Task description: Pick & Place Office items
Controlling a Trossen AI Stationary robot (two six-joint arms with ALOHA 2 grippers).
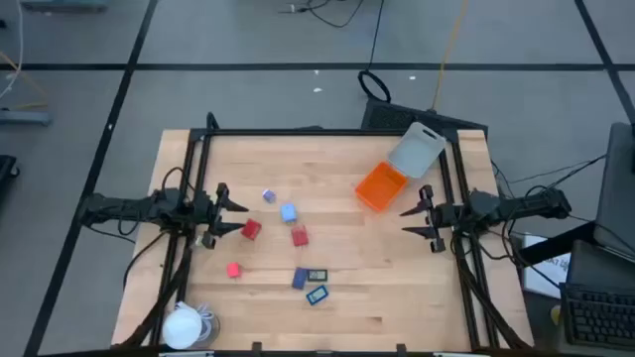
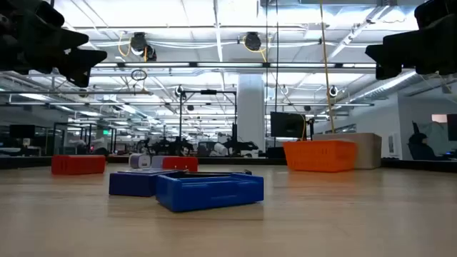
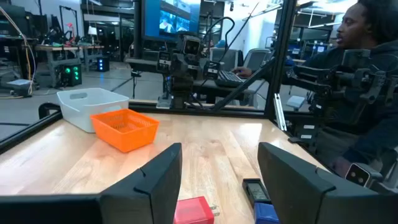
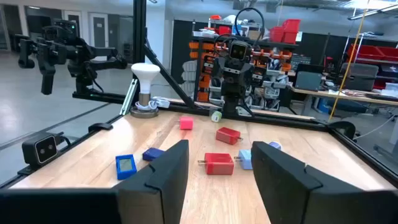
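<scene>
Hovering over opposite ends of a pale wooden table, two dark robot arms face each other with small office items scattered between them. The left gripper hangs above the table's left side with its two fingers spread apart and nothing between them; the right gripper waits at the right side, likewise parted and empty. The task pieces lie loose on the left half of the table, so the left arm is clearly the nearer one. Closest to it is a small red plastic block, resting just ahead of the left fingertips and a touch to one side; in the left wrist view a second red block shows low between the fingers, its short metal prongs pointing sideways, so its long axis seems to run across the gripper's line of reach. Farther on sit that second red block, a pale blue cube, a small purple cube, a small red cube, and a cluster of blue and dark flat rectangles. An orange mesh plastic tray sits near the right arm, apparently empty, with a grey plastic bin touching its far end; no item is in either yet.
</scene>
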